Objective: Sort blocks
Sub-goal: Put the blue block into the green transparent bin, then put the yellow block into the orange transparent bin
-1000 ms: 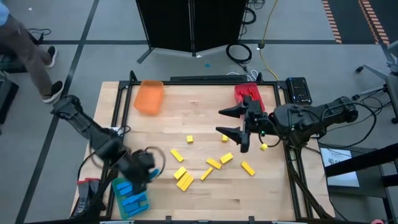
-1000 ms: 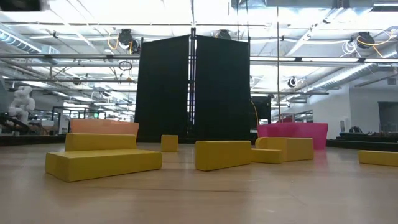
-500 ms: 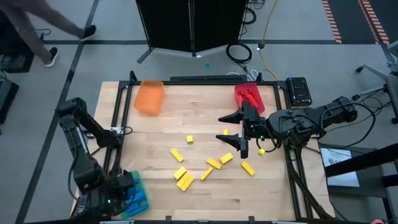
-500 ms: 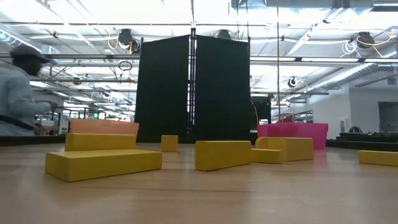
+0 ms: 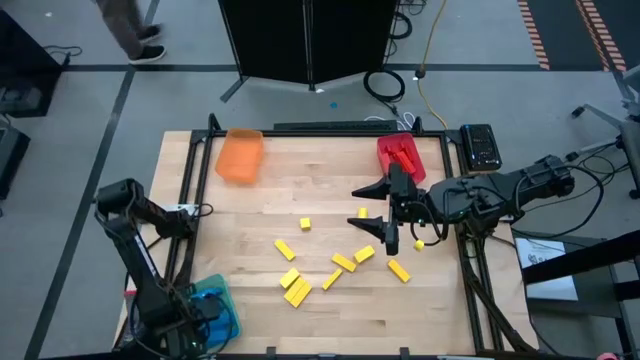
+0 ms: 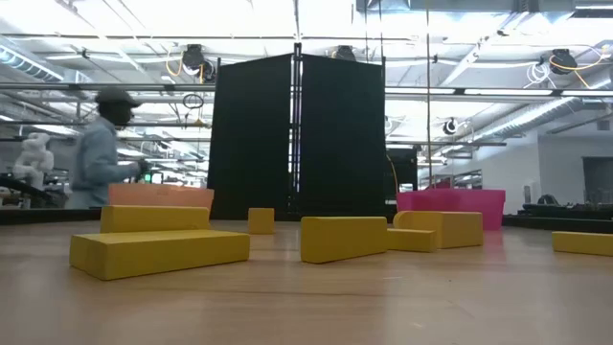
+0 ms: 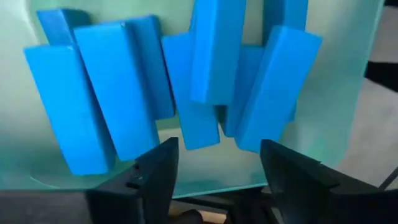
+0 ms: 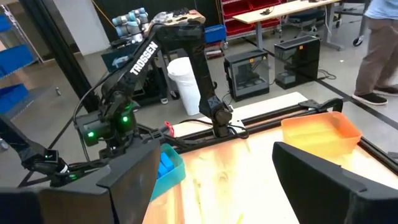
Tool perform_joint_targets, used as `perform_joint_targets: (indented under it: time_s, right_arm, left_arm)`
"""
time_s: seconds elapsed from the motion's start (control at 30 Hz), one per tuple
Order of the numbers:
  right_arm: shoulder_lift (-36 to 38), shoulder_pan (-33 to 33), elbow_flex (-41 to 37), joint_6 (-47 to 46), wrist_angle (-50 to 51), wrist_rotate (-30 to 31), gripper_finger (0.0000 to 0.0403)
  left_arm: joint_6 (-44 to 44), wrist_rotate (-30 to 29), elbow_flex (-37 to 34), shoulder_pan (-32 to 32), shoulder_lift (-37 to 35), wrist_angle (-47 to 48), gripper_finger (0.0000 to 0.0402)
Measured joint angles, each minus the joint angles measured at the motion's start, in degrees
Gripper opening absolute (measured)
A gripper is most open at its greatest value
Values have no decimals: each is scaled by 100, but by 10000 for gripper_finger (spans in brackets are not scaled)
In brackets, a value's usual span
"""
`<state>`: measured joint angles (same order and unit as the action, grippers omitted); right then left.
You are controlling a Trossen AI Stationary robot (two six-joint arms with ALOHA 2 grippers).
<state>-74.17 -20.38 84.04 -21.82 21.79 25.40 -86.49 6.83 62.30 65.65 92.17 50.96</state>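
Left gripper [image 7: 214,171]: over the green tray [image 5: 217,300] at the table's near left corner, fingers apart, holding nothing.
Blue blocks [image 7: 205,87]: piled in the green tray just beyond those fingers.
Yellow blocks [image 5: 297,288]: scattered across mid-table.
Right gripper [image 5: 375,212]: fingers spread wide, empty, above the yellow scatter's right side.
Red tray [image 5: 400,155]: far right.
Orange tray [image 5: 240,157]: far left.

A robotics lab in an open industrial hall. Exposed ceiling ducts and strip lights [image 6: 460,38] run overhead, a black partition screen [image 6: 297,134] stands behind the wooden bench [image 5: 320,300], and another robot arm [image 8: 134,15] sits on a distant table near red storage bins [image 8: 249,7]. A person [image 6: 101,149] walks past.
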Motion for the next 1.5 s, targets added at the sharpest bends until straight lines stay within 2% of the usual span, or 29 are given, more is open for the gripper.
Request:
perform_joint_targets:
  time_s: [0.13, 0.3, 0.47, 0.53, 0.6, 0.73, 0.9, 1.03, 1.23, 1.37, 1.5]
  right_arm:
    - [0, 25, -1, 9, -5, 70, 306]
    - [0, 43, -1, 134, 41, 154, 306]
    - [-390, 245, 3, -418, 949, 90, 306]
    - [-774, 455, -9, -594, 1188, -243, 306]
    - [-1196, 687, -10, -542, 1040, -838, 306]
    - [-2020, 1011, -3, 90, 706, -1915, 306]
    - [-2732, 1354, -10, 432, 668, -2201, 306]
    - [-3273, 1524, 148, 868, 599, -2360, 306]
    - [-4441, 1764, 1509, 1883, 1188, -2343, 306]
    - [-5278, 1961, 2630, 2312, 2433, -2119, 306]
    - [-5867, 2106, 3581, 2748, 3524, -2243, 306]
  left_arm:
    - [25, 73, 0, -73, -91, -20, 252]
    - [21, 65, 0, -416, -625, 75, 252]
    - [-5, -291, 0, -885, -1389, 65, 253]
    - [-7, -637, 0, -1032, -1712, 64, 253]
    - [-7, -1003, 0, -1144, -2038, 62, 253]
    - [-20, -1645, 0, -1239, -2609, 52, 253]
    - [34, -2314, 0, -1236, -3056, 63, 253]
    - [186, -2613, 0, -1233, -3204, 188, 253]
    - [164, -2694, 0, -1233, -3209, 671, 253]
    - [146, -2692, 0, -1233, -3209, 855, 253]
    - [146, -2692, 0, -1233, -3209, 994, 253]
